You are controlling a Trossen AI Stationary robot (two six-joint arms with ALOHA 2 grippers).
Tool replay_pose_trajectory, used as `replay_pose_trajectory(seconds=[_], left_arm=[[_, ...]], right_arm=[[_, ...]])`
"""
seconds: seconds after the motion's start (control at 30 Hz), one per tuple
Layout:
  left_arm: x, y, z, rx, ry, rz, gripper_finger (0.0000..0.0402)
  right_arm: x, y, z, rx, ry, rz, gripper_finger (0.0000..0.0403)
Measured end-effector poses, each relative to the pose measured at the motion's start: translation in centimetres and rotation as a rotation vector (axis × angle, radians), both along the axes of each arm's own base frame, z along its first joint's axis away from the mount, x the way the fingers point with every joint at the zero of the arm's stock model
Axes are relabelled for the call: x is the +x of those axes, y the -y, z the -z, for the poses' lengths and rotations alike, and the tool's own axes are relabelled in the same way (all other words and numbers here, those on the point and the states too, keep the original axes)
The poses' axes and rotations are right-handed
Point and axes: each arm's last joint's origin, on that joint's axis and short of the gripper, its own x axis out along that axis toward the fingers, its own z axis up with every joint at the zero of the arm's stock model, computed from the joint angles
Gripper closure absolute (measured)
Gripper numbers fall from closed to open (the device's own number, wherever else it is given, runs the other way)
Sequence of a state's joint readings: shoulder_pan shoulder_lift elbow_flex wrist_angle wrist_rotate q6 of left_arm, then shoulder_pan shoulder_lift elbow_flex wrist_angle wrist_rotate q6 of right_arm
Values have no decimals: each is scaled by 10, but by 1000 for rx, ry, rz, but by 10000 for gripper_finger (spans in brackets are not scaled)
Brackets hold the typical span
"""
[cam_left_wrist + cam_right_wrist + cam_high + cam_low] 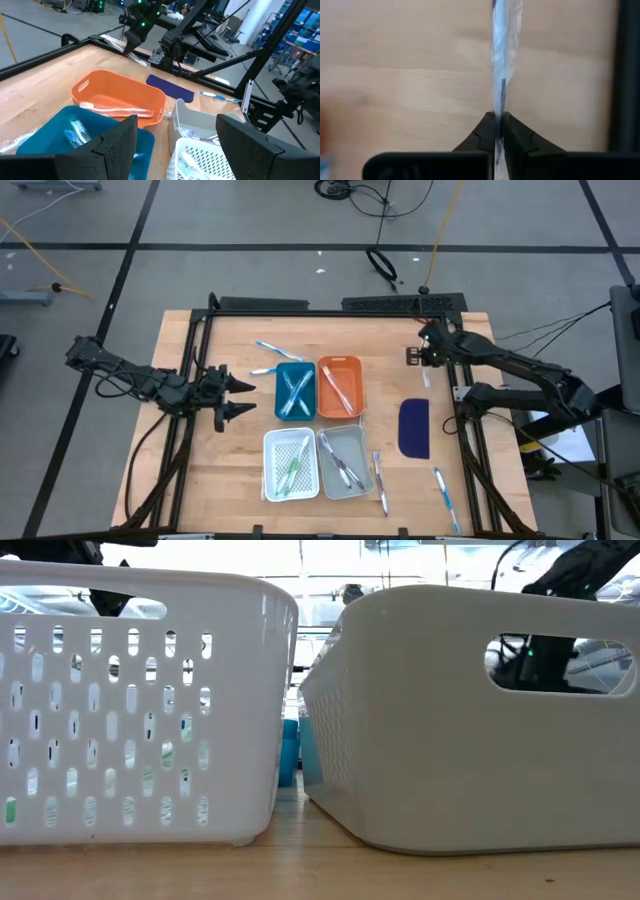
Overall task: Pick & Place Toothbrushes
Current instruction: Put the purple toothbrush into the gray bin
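Right gripper [499, 131] pinching wrapped toothbrush [504, 45], fingertips clamped

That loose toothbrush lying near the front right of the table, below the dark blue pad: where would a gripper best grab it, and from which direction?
Probably at mid-handle, coming straight down from above. The toothbrush lies flat on the bare table, slanted, with no tray wall beside it. It is thin, so the fingers should close across its narrow width, turned to match the slant. The dark blue pad lies clear of it.
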State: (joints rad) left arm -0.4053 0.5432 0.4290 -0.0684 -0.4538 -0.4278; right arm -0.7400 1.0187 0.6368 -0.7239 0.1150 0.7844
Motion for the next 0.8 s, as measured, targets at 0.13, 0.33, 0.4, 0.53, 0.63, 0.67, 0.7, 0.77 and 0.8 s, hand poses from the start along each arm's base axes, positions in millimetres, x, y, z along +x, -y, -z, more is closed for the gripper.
replay_pose_trajectory(seconds=[0.13,0.33,0.4,0.53,0.63,0.67,0.7,0.77,0.8], left_arm=[[0,0,0,3,1,1,131],[0,0,0,3,-2,0,131],[0,0,0,4,-2,0,131],[0,0,0,3,-2,-1,131],[0,0,0,3,-1,-1,131],[0,0,0,3,-2,-1,131],[0,0,0,3,-2,-1,131],[0,0,0,1,-1,-2,131],[0,0,0,1,-2,-2,131]], right_arm=[[6,-7,-19,-113,131,-159,397],[20,-22,-55,-340,437,-507,398],[24,-28,-68,-428,537,-617,398],[29,-41,-89,-615,675,-827,398],[32,-51,-100,-777,720,-977,398],[33,-54,-103,-834,731,-1024,398],[34,-57,-106,-890,740,-1073,398],[36,-63,-112,-1007,759,-1162,399],[37,-66,-115,-1065,768,-1210,399]])
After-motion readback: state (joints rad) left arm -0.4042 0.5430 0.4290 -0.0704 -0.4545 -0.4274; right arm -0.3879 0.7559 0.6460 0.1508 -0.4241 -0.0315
